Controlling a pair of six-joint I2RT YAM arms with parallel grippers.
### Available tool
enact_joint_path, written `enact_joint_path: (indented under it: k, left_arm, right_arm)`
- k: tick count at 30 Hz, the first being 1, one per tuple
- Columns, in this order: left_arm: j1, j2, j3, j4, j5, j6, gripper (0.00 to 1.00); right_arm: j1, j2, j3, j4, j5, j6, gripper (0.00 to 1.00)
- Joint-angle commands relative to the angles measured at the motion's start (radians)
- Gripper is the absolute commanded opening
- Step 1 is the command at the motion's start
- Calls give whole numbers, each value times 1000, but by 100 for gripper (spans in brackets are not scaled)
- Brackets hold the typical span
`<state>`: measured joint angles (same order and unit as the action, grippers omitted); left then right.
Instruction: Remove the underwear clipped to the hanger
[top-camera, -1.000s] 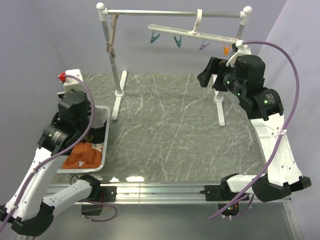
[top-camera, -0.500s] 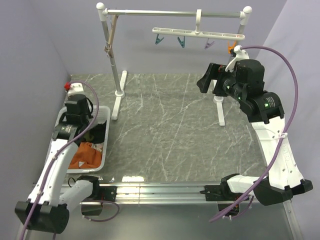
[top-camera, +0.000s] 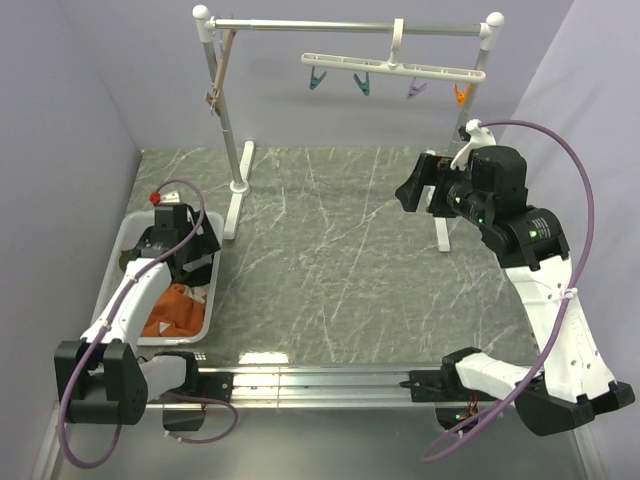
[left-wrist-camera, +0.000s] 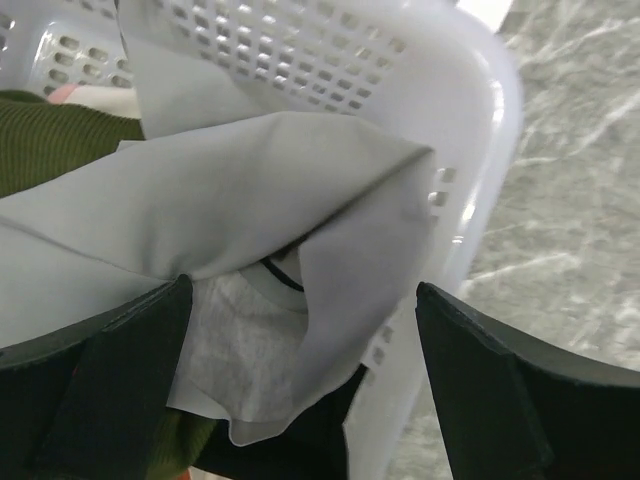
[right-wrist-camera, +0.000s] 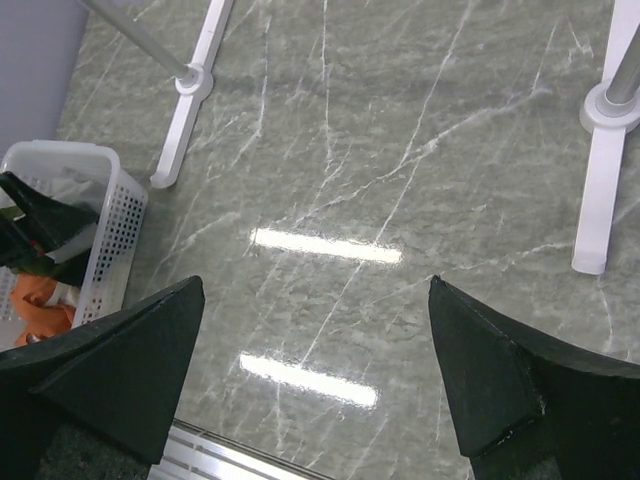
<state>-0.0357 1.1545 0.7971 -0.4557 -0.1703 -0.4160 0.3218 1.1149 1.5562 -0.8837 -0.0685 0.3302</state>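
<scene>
The light grey underwear (left-wrist-camera: 250, 190) lies loose in the white basket (left-wrist-camera: 470, 130), draped between the spread fingers of my left gripper (left-wrist-camera: 302, 300), which is open. Under it show the dark olive green underwear (left-wrist-camera: 50, 140) and a black one (left-wrist-camera: 290, 440). From above, my left gripper (top-camera: 190, 248) hangs over the basket (top-camera: 118, 262) at the table's left. The white hanger (top-camera: 395, 68) on the rack holds only bare coloured clips (top-camera: 361, 84). My right gripper (top-camera: 418, 186) is open in the air below the hanger, over bare table (right-wrist-camera: 315, 290).
An orange cloth (top-camera: 175, 310) lies in the basket's near end. The rack's two feet (top-camera: 238, 190) (top-camera: 440, 215) stand on the grey marble table. The basket (right-wrist-camera: 110, 215) shows at the left of the right wrist view.
My left gripper has opened over the basket and let go of the grey underwear. The left arm has moved down. The hanger has settled level and the right gripper has sunk a little.
</scene>
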Motion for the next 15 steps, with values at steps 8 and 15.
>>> enact_joint_path:
  k: [8,15]
  left_arm:
    - [-1,-119,206,-9,92,-26,99]
    - [-1,-194,300,-47,276,-55,99]
  right_arm:
    - [-4,-50,-61,158,-117,33,100]
    - [-10,-112,-122,247,-88,72,100]
